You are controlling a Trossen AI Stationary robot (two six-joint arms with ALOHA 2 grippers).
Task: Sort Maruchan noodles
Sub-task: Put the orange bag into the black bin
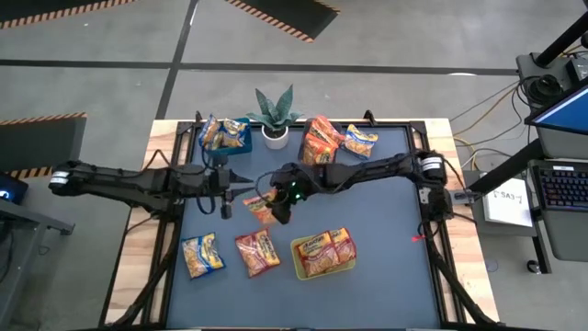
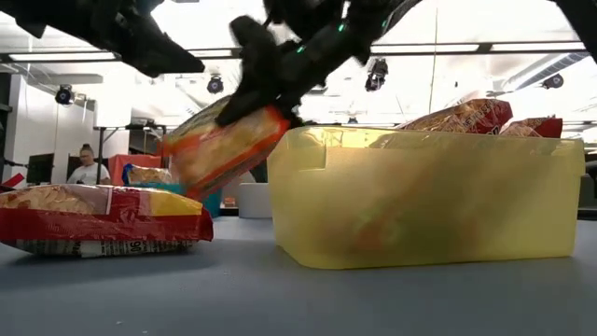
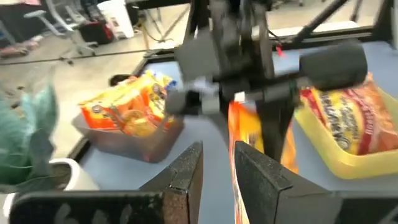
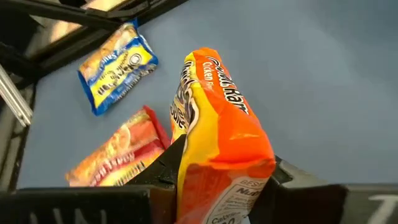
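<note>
A yellow bin (image 1: 323,262) with packets in it sits on the blue surface (image 1: 386,221), next to a red packet (image 1: 257,253) and a yellow-and-blue packet (image 1: 201,256). A blue bin (image 1: 225,135), a dark clear bin (image 1: 322,142) and a small plant (image 1: 274,115) stand at the far edge. The right gripper (image 1: 273,207) reaches to the middle — its jaws are clamped on an orange noodle packet (image 4: 217,149), held tilted above the surface. The left gripper (image 1: 241,187) waits just beside it, jaws a little apart.
</note>
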